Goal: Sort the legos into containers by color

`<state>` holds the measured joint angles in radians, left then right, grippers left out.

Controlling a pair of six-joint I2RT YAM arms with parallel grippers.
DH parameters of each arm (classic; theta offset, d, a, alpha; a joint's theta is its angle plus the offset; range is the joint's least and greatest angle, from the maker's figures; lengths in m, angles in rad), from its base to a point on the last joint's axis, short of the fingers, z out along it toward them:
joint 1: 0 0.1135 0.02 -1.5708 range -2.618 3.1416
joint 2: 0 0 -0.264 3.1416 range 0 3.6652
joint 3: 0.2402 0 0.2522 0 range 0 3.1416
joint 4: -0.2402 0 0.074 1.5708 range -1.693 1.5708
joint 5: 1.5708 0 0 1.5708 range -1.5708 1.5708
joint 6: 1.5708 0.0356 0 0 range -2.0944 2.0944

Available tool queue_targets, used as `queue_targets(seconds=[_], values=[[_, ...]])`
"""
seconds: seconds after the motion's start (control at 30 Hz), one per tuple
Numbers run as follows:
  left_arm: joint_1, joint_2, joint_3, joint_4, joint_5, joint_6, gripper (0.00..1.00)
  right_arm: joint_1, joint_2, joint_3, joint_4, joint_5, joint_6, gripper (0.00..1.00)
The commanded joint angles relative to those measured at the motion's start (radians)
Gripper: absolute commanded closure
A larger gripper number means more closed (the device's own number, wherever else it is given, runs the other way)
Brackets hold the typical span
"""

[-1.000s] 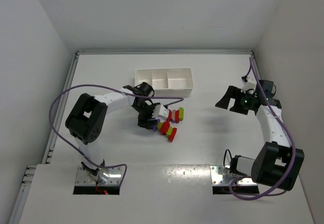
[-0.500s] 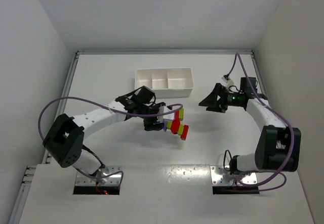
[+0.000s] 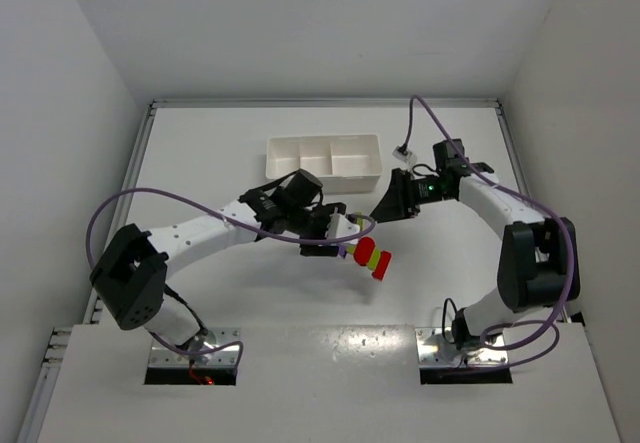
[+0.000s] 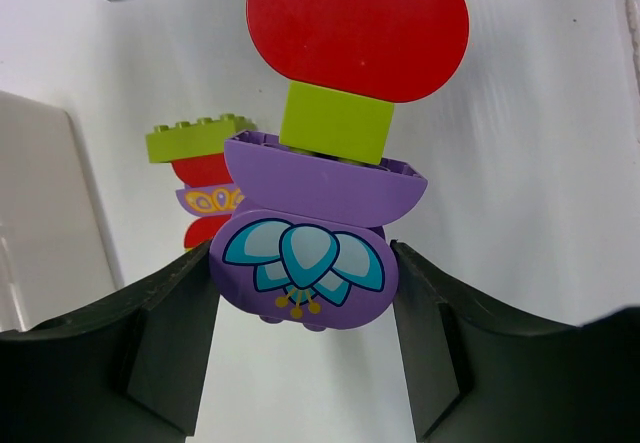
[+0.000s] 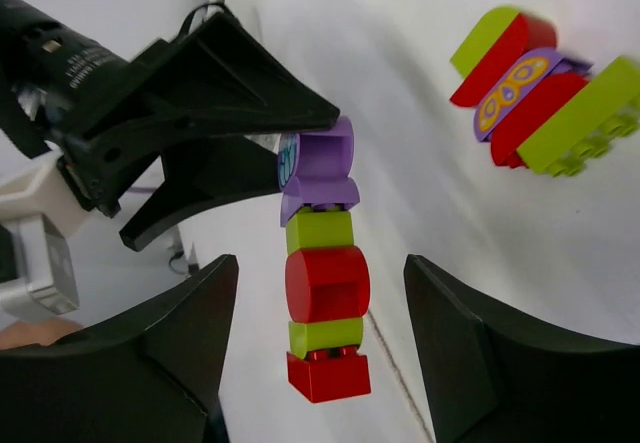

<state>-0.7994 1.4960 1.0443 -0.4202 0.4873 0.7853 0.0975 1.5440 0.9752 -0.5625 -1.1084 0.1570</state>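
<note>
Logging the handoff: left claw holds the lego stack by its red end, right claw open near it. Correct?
No. The left claw grips the lego stack by its purple end, not the red one, as the left wrist view shows. The right claw is open near it.

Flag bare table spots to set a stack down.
Free: table left of the tray, the strip behind it, and near centre between the arm bases. Crowded: in front of the tray, with left gripper, its held stack, right gripper and the loose stack.
</note>
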Motion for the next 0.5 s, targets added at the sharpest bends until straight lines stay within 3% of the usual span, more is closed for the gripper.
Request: queue_targets(seconds=[0.0, 0.47], values=[[-0.023, -0.02, 0.036, 0.079, 0.008, 0.005, 0.86, 0.034, 0.022, 0.055, -0.042, -0.056, -0.063, 0.34], [-0.023, -0.049, 0.006, 0.15, -0.013, 0.005, 0.87, 0.14, 0.108, 0.105, -0.042, -0.1, -0.063, 0.35]])
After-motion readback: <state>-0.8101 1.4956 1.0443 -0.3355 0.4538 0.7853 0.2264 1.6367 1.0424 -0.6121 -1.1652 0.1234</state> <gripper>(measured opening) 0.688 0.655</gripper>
